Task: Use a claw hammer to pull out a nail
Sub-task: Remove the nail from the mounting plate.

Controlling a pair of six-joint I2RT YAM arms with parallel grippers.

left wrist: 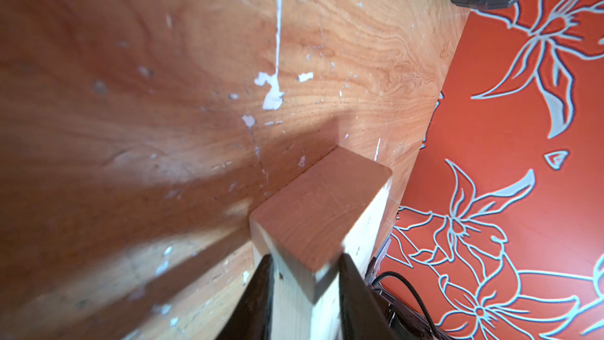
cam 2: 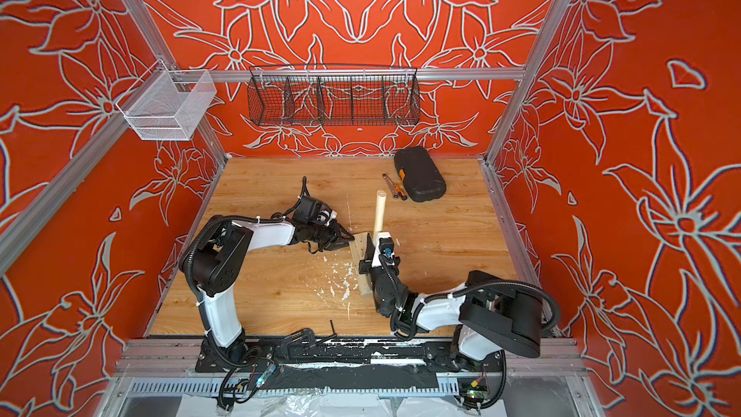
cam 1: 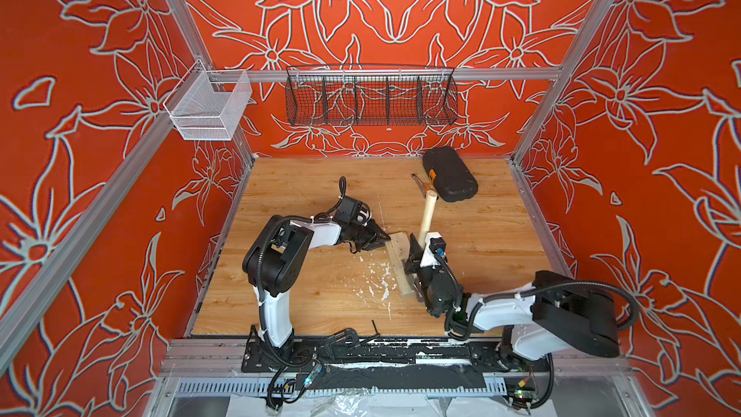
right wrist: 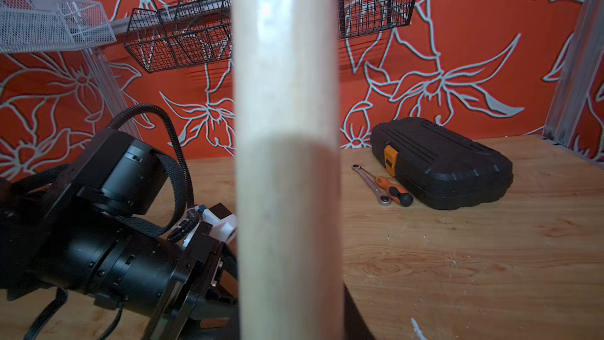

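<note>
Two arms engaged. I read the left jaws clamped on one end of the wood block [left wrist: 320,210], which lies on the table [cam 1: 481,242]. Right jaws grip the claw hammer [cam 1: 427,210] by its handle, near-upright above the block; head hidden.

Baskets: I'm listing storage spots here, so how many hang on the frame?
2. A white mesh basket hangs at the back left corner; a black wire basket with dividers hangs along the back rail. None seems hidden.

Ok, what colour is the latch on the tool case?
Orange; the latch on the black tool case shows best in the right wrist view.
</note>
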